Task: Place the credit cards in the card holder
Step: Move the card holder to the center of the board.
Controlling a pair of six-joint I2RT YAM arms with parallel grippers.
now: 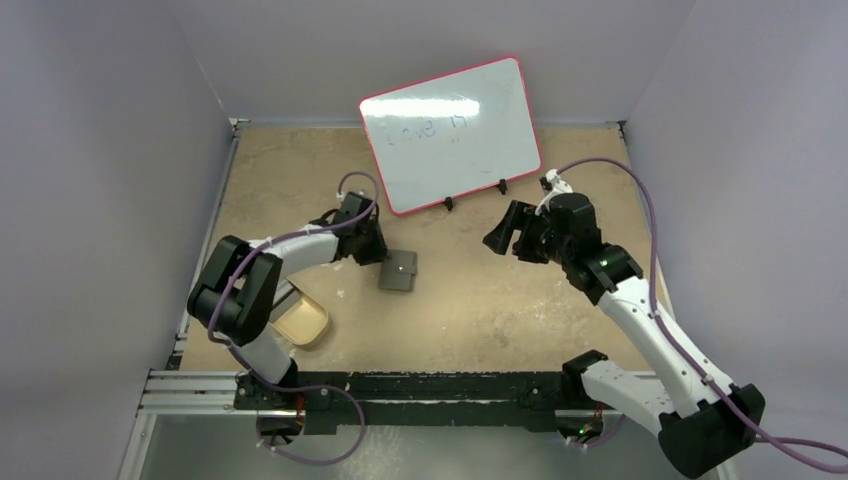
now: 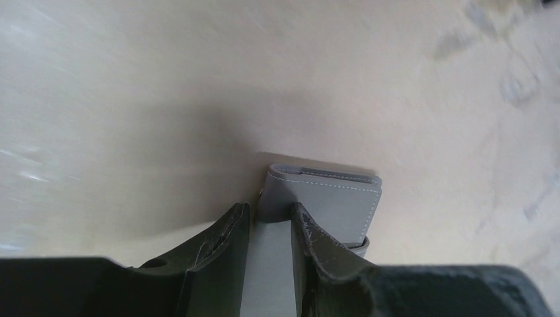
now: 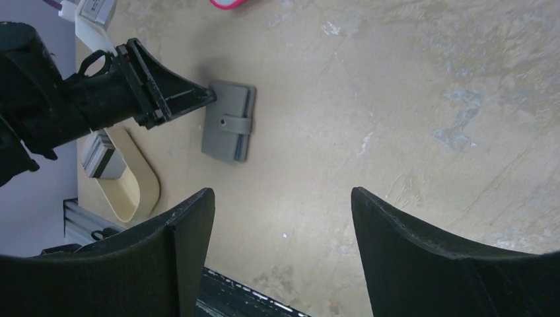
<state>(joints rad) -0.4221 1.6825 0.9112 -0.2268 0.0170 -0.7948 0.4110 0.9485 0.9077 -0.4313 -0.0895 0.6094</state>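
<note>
The card holder [image 1: 398,270] is a small grey wallet lying folded on the table left of centre, its closing tab across one edge. My left gripper [image 2: 271,218] is shut on the card holder [image 2: 337,198], its fingers pinching the far left corner. The right wrist view shows the card holder [image 3: 228,122] with the left gripper [image 3: 198,96] at its left side. A stack of thin flat pieces, apparently the credit cards [image 3: 100,155], sits in one end of the gold tin [image 3: 135,181]. My right gripper [image 3: 282,195] hangs open and empty above the bare table, right of the card holder.
A red-framed whiteboard [image 1: 450,135] leans on stands at the back. The gold tin [image 1: 308,322] lies near the front left, partly under the left arm. A black rail [image 1: 420,385] runs along the table's near edge.
</note>
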